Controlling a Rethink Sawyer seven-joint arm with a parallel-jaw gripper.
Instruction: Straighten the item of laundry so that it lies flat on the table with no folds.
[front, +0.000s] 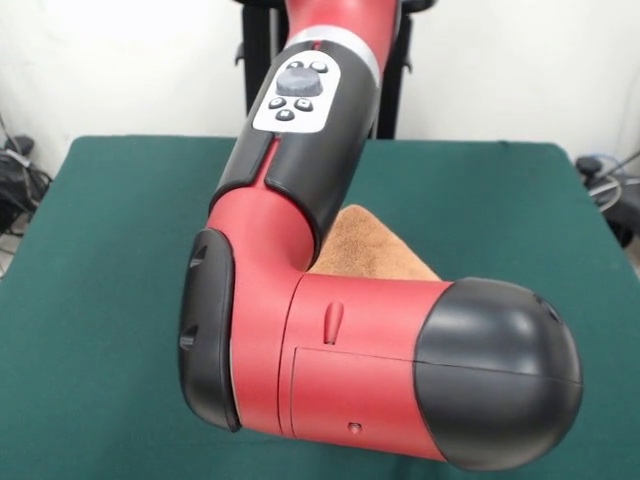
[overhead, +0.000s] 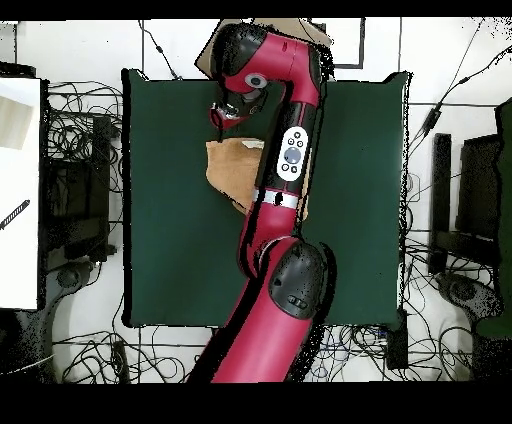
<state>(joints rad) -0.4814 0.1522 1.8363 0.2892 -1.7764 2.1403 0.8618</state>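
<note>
Half the towel (overhead: 230, 168) under arm (overhead: 285, 160)

The table (front: 110, 260) was covered in dark green felt, a big rectangle, and pretty much bare. The only thing lying on it was the orange-tan towel (overhead: 228, 170), sitting right under the gripper (overhead: 222, 117) and spreading from there back toward the robot's base. In the front view just a tan corner of it poked out behind the arm. Couldn't tell how flat it lay, since the arm covered a lot of it.
</note>
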